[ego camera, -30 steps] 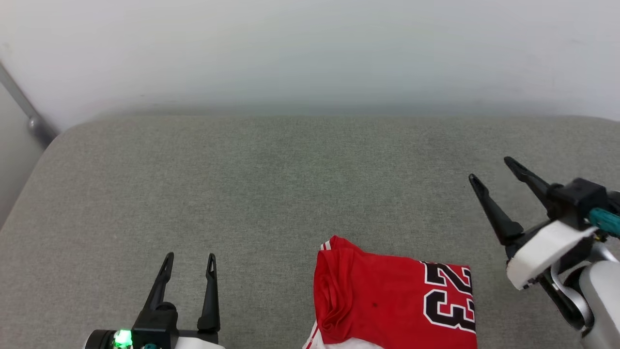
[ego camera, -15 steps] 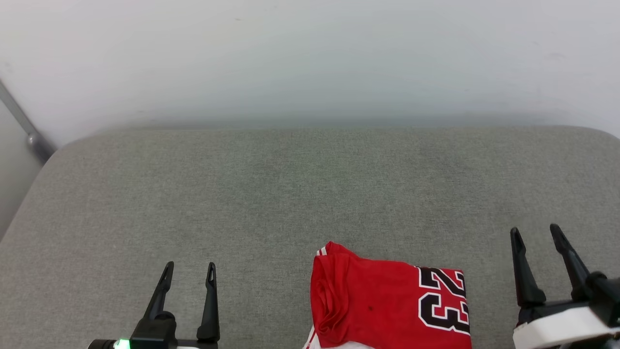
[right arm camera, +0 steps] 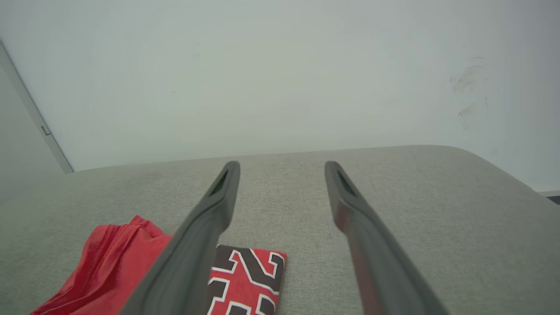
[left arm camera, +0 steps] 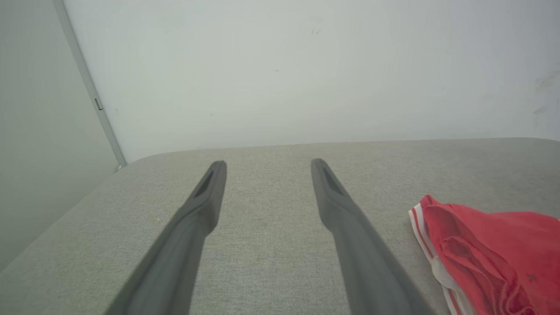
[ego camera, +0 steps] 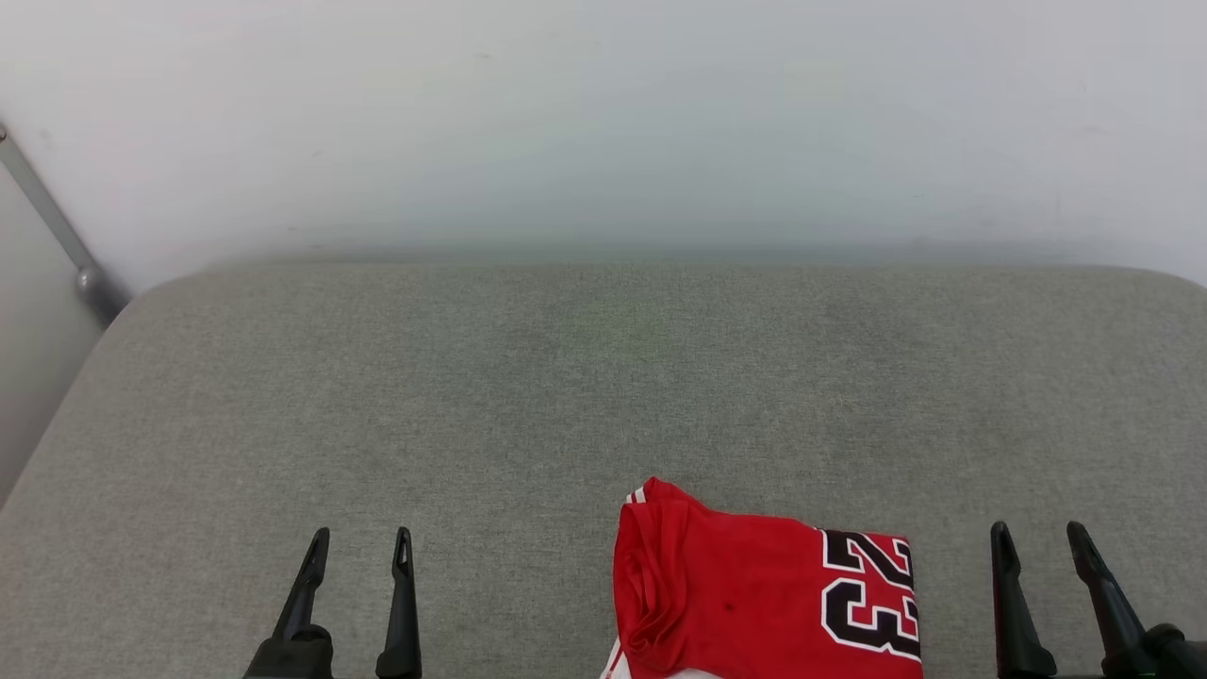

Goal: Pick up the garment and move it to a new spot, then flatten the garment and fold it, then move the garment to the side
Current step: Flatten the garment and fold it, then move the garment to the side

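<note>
The garment (ego camera: 745, 604), a red jersey with black white-outlined numerals, lies folded into a compact rectangle at the near edge of the grey cushion (ego camera: 585, 377). A white striped sleeve edge peeks out at its left. My left gripper (ego camera: 360, 544) stands open at the lower left, well clear of the garment, nothing between its fingers. My right gripper (ego camera: 1037, 539) stands open at the lower right, just beyond the garment's numbered end. In the left wrist view the garment (left arm camera: 494, 258) lies to the right of the left gripper (left arm camera: 267, 165). In the right wrist view the garment (right arm camera: 109, 267) lies lower left, partly behind the right gripper's (right arm camera: 282, 167) left finger.
A pale wall (ego camera: 603, 123) rises behind the cushion. A grey metal rail (ego camera: 57, 226) slants down at the far left. The cushion's rounded corners curve off at both sides, with broad bare fabric beyond the garment.
My right gripper has dropped from a raised, tilted pose at mid right to the lower right edge, fingers pointing up. The camera has tilted upward a little. The garment lies as before.
</note>
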`<state>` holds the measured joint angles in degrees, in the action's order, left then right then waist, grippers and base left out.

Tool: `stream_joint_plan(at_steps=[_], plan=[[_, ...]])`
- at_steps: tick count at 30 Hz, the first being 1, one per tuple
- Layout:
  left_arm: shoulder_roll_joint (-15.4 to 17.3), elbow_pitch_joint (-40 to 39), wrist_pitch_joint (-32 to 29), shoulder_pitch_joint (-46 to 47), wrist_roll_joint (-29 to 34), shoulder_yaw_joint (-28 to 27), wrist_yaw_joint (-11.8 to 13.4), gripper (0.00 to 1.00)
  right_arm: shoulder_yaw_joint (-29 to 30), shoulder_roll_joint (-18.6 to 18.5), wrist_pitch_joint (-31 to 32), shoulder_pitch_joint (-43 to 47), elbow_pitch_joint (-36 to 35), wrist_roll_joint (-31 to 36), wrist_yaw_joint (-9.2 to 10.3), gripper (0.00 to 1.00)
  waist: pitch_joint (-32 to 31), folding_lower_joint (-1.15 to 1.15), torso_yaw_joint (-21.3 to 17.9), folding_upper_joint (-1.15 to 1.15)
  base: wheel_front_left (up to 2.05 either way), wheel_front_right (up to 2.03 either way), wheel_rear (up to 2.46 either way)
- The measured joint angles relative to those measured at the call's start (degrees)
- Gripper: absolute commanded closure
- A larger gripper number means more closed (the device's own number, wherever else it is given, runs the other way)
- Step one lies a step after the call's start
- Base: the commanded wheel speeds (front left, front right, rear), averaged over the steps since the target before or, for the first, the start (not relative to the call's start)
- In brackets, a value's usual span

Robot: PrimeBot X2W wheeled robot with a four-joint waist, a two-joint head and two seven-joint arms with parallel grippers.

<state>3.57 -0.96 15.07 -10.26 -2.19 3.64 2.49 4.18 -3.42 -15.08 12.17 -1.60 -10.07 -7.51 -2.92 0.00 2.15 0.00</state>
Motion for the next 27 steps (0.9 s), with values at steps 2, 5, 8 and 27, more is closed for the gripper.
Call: stream_joint_plan(at_steps=[2,5,8,27], plan=[[-0.03,0.03,0.00,-0.11,0.01,-0.05,-0.03,0.00,-0.16,0.14,0.00,0.43,-0.23,0.03,0.00,0.00,-0.07,0.00,-0.08,0.00,0.00,0.00,0.00],[-0.07,0.24,0.00,-0.42,0.03,-0.09,-0.09,0.00,-0.33,0.27,0.00,0.95,-0.22,0.03,0.00,0.00,-0.12,0.00,-0.10,0.00,0.00,0.00,0.00],[-0.12,0.46,0.00,-0.47,0.03,-0.14,-0.31,0.00,-0.34,0.33,0.00,0.95,-0.20,0.10,0.00,0.00,-0.08,0.00,-0.01,0.00,0.00,0.00,0.00],[-0.37,1.38,0.00,0.29,0.04,-0.10,-0.91,0.00,-4.67,-15.07,22.24,-19.42,-4.35,-3.08,0.00,0.00,1.61,0.01,0.54,0.00,0.00,0.00,0.00]])
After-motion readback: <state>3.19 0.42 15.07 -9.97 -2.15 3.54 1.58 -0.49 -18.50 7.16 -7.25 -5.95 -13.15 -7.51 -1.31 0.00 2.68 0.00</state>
